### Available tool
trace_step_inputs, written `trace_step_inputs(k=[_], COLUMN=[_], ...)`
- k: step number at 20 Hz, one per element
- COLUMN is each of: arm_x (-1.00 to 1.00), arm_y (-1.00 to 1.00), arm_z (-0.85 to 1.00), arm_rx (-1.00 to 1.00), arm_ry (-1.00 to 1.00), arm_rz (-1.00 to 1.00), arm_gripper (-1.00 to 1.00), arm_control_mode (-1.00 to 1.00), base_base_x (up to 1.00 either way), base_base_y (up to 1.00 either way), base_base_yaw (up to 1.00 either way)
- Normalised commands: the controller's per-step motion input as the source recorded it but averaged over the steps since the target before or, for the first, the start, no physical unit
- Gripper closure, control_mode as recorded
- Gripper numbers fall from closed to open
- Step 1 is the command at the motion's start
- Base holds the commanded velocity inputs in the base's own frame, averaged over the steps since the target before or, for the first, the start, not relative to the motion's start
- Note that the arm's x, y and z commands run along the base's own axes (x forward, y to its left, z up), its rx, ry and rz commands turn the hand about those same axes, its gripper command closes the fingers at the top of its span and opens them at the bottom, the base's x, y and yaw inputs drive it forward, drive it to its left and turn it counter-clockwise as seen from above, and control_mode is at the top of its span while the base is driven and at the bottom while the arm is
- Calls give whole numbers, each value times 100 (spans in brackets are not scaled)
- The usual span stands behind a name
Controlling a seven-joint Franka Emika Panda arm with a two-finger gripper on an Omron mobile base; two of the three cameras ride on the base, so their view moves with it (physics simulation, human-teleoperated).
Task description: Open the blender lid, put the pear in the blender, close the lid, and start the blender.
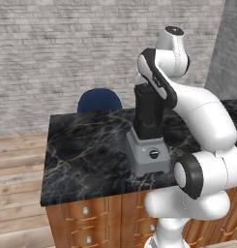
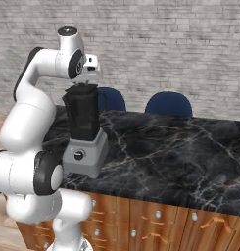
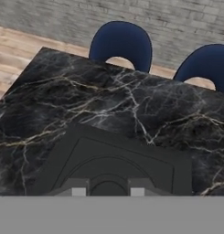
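The tool (image 2: 85, 83) sits directly above the blender, its 2 fingers (image 3: 78, 189) standing apart with a clear gap between them, at what looks like the raised centre of the blender lid (image 3: 118, 162); whether they truly pinch a handle there is hard to tell, since the fingertips show only at the bottom of the hand view. Just below the tool the flat black lid covers the top of the dark jar; below that stands the blender (image 1: 148, 127) with its grey base and round black knob (image 1: 153, 154), near the front edge of the desk (image 1: 86, 145). Beyond the tool, past the far edge of the desk, stand 2 blue chairs (image 3: 122, 45). The pear cannot be made out in these pictures, so I cannot say where it lies.

The step in hand appears to be taking the lid off; to do it well the tool should rise straight up along the jar's axis, keeping the lid level so it does not catch on the rim or tip the blender; then carry it well aside and set it flat on bare marble, leaving the jar mouth free.
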Motion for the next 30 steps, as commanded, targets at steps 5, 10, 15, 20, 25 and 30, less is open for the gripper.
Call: trace_step_inputs(k=[5, 10, 15, 20, 25, 30], arm_x=[-12, -2, 0, 0, 0, 0], arm_y=[0, 0, 0, 0, 0, 0], arm_z=[-27, -34, -32, -28, -5, 0], arm_rx=[4, 4, 2, 1, 0, 0], arm_ry=[-14, -10, -1, 0, -1, -2], arm_rz=[0, 0, 0, 0, 0, 0], arm_gripper=[100, 100, 100, -100, -100, -100], arm_control_mode=[-100, -100, -100, -100, -100, -100], base_base_x=[0, 0, 0, 0, 0, 0], base_base_y=[0, 0, 0, 0, 0, 0], base_base_yaw=[0, 0, 0, 0, 0, 0])
